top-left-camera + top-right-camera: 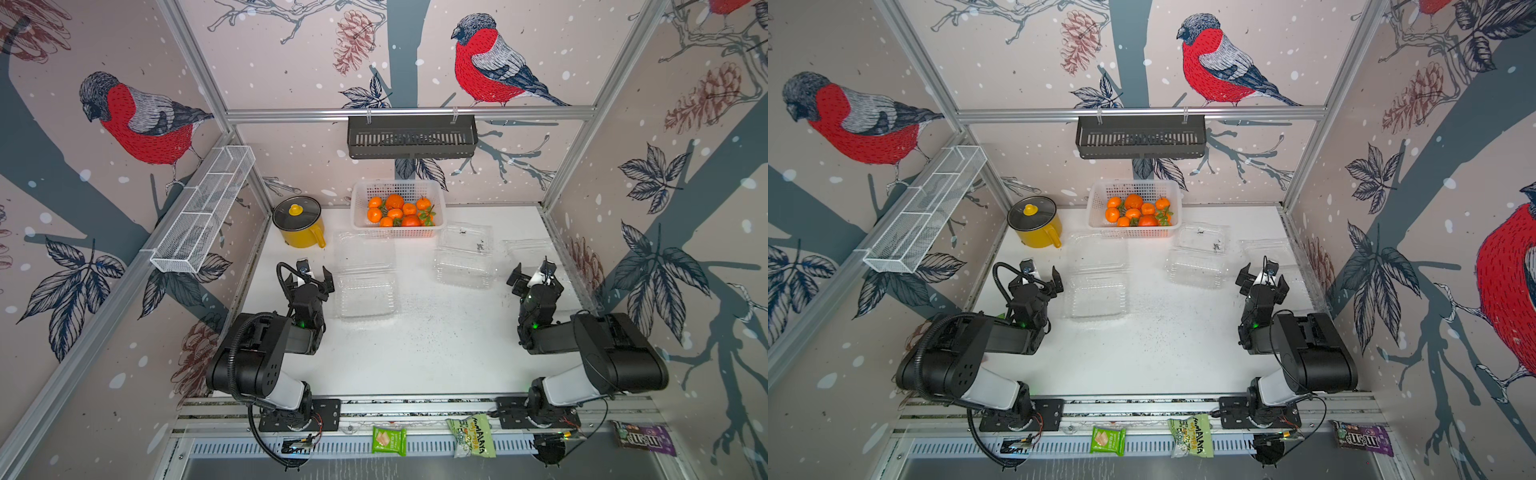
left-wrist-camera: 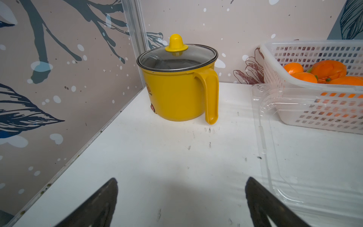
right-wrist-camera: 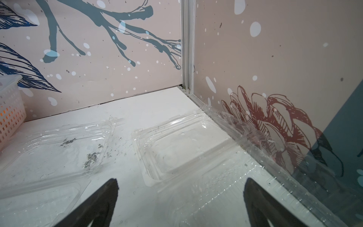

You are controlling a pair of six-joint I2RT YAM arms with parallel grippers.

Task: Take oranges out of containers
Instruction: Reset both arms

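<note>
Left fingers (image 2: 94,204) and right fingers (image 3: 94,206) wide apart, empty; oranges (image 1: 399,212) in the basket (image 1: 399,232), beside open containers (image 1: 365,291)

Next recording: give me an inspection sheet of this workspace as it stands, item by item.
Surface: white table, scuffed, with dark specks.
Job's things: oranges all in the white basket; left container, middle container and right container lie open with no fruit inside.
Clutter: yellow pot, lid on; snack packets on the front rail.
Grippers: left gripper open, holding nothing; right gripper open, holding nothing.
Cables: black hose loops along the left arm.
Surroundings: bird-print walls; black shelf; white wire rack.
</note>
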